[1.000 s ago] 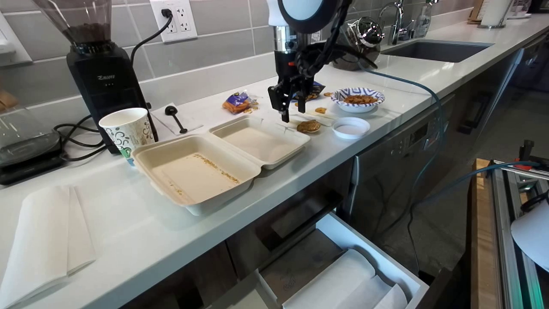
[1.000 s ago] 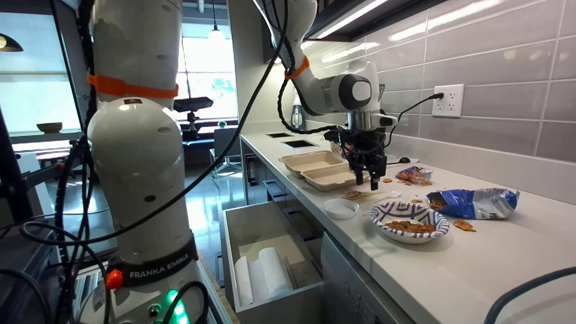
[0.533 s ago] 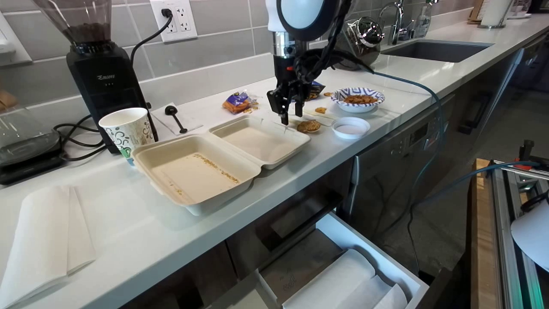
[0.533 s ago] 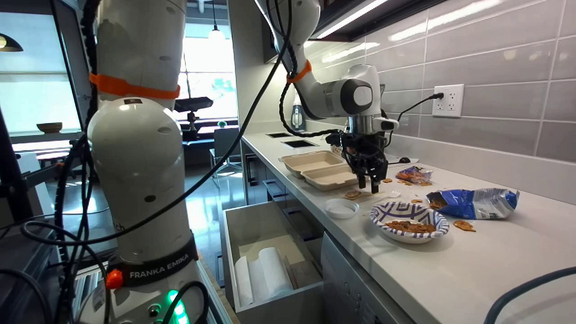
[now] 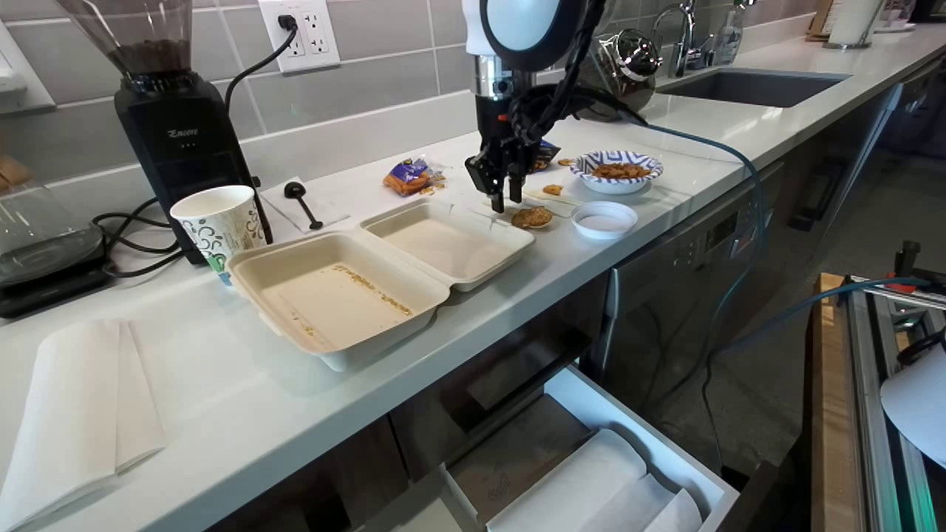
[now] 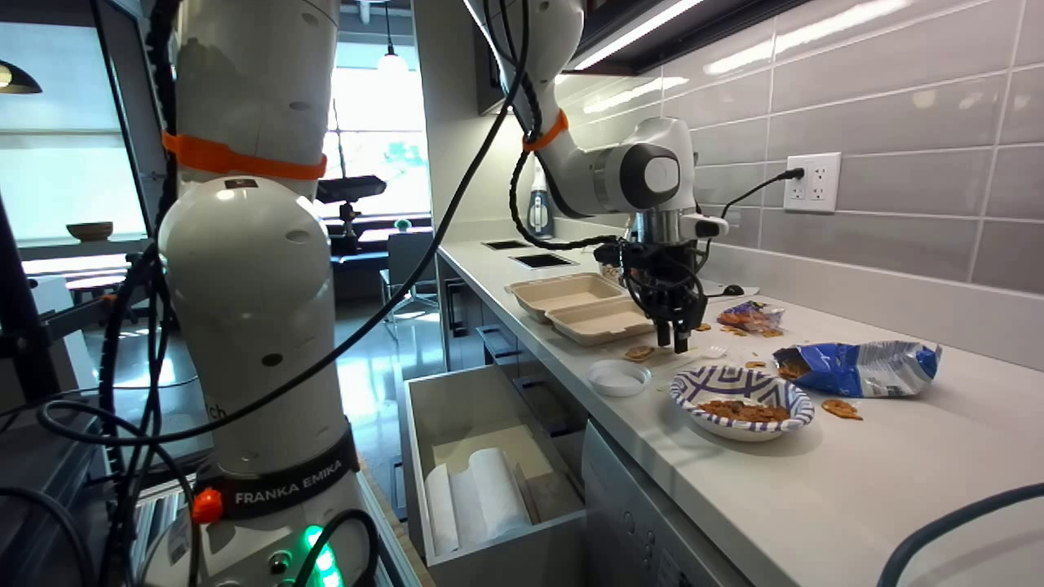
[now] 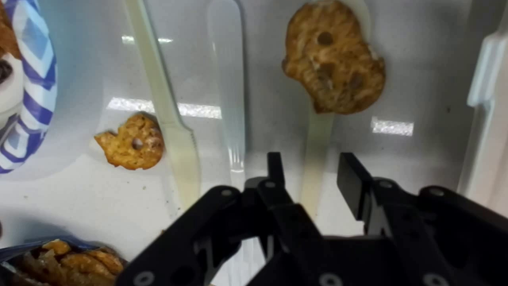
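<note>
My gripper (image 7: pixel 310 161) stands partly open, its black fingers apart with nothing gripped. In the wrist view a pale utensil handle (image 7: pixel 316 163) runs through the gap between them; neither finger visibly touches it. A brown cracker with holes (image 7: pixel 337 59) covers this utensil's rounded head. To the left lie a clear plastic utensil (image 7: pixel 228 79), a pale yellow knife (image 7: pixel 180 159) and a small cracker piece (image 7: pixel 133 143). In both exterior views the gripper (image 5: pixel 507 205) points down, low over the counter, close to the cracker (image 5: pixel 532 216) and the open takeout container (image 5: pixel 443 240).
A blue-patterned bowl (image 6: pixel 738 387) of brown food and a shallow white dish (image 6: pixel 618 377) are nearby. Snack bags, one blue (image 6: pixel 864 367) and one purple (image 6: pixel 750 316), lie toward the wall. A paper cup (image 5: pixel 222 225) stands before the coffee grinder (image 5: pixel 185 148). Below, a drawer (image 6: pixel 489 456) is pulled out.
The fingers have drawn closer together over the last second. The gripper has sunk slightly toward the counter. The cracker, container, bowl and dish stay where they were.
</note>
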`<state>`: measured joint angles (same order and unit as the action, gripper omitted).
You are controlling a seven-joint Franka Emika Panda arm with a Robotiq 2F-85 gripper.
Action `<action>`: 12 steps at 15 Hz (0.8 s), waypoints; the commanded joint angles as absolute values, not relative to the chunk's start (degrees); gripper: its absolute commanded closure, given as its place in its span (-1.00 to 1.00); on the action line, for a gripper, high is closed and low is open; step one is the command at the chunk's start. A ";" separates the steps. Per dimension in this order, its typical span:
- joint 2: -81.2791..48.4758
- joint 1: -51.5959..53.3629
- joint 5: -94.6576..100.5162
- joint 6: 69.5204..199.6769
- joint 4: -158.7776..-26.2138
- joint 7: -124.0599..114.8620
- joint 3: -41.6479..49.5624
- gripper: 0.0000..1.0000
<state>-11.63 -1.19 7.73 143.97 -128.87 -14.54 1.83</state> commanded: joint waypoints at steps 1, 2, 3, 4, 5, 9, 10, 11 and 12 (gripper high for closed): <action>-12.28 -0.78 6.56 144.85 -128.69 -14.51 2.69 0.21; -12.27 -0.82 6.52 144.82 -128.71 -14.43 2.78 0.24; -12.26 -0.84 6.48 144.81 -128.73 -14.38 2.85 0.22; -12.25 -0.86 6.39 144.76 -128.73 -14.26 2.89 0.25; -12.29 -0.85 6.33 144.68 -128.71 -14.20 2.91 0.26; -12.32 -0.99 6.02 144.53 -128.73 -13.68 3.02 0.30; -12.41 -1.02 5.92 144.40 -128.68 -13.48 3.00 0.30; -12.40 -1.05 5.88 144.39 -128.71 -13.38 3.01 0.35; -12.41 -1.08 5.79 144.34 -128.74 -13.22 3.00 0.35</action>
<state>-11.74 -1.22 7.31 143.97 -128.87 -14.45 2.68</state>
